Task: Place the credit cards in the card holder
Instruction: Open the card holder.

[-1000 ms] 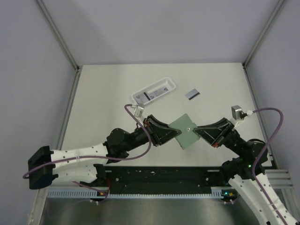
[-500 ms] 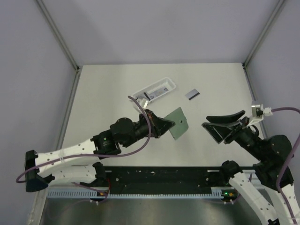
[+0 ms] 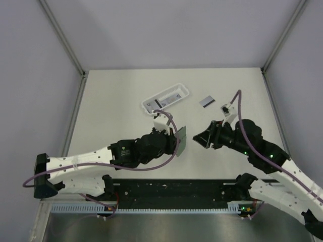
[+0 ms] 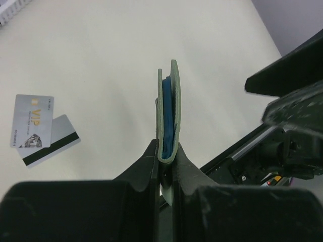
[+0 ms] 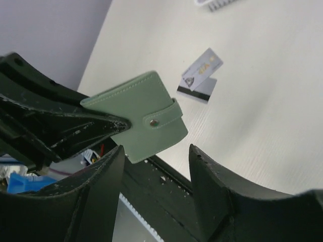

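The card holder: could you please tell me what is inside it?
In the card holder, only a blue lining edge shows between the green covers; its strap is snapped shut, so its contents are hidden.

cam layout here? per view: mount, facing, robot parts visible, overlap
Top external: above and behind the bases, looking down at the table; both arms show, left end effector gripping the card holder, right end effector open.
Left wrist: on the left wrist, looking along its fingers; card holder edge-on, right arm beyond.
Right wrist: on the right wrist, looking between its open fingers at the card holder's face and the left end effector.
Shared: all three see the card holder and the loose credit cards.
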Robot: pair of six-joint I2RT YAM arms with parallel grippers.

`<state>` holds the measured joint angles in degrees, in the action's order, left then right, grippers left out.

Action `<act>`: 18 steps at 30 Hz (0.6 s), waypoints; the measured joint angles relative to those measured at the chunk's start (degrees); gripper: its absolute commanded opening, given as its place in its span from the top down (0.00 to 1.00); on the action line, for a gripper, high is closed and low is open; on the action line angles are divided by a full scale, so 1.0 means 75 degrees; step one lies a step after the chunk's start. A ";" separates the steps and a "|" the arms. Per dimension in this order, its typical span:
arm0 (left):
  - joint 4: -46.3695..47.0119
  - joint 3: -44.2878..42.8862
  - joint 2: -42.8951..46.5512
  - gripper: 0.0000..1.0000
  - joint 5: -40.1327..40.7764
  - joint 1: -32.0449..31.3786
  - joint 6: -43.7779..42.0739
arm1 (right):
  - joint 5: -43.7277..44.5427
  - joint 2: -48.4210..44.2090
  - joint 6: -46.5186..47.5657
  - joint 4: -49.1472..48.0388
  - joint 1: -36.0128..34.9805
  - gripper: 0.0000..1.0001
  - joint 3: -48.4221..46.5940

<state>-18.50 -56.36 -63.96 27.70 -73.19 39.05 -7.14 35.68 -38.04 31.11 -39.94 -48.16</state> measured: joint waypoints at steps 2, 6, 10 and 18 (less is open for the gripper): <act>-0.0085 0.0000 0.0000 1.00 0.0119 0.0000 -0.0003 | 0.0592 0.0458 -0.0102 0.0032 -0.0895 0.48 -0.0023; -0.0137 0.0000 0.0020 1.00 0.0265 0.0000 -0.0006 | 0.1343 0.1320 -0.0420 -0.0154 -0.1839 0.47 -0.0079; -0.0143 0.0000 0.0079 1.00 0.0259 0.0000 -0.0009 | 0.1775 0.1612 -0.0801 -0.0647 -0.2011 0.47 0.0076; -0.0041 0.0044 0.0131 1.00 0.0169 0.0000 -0.0012 | 0.2171 0.1740 -0.1241 -0.1335 -0.2022 0.46 0.0219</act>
<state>-18.81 -56.03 -62.98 28.97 -73.19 38.96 9.15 48.73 -47.35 21.10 -55.11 -46.52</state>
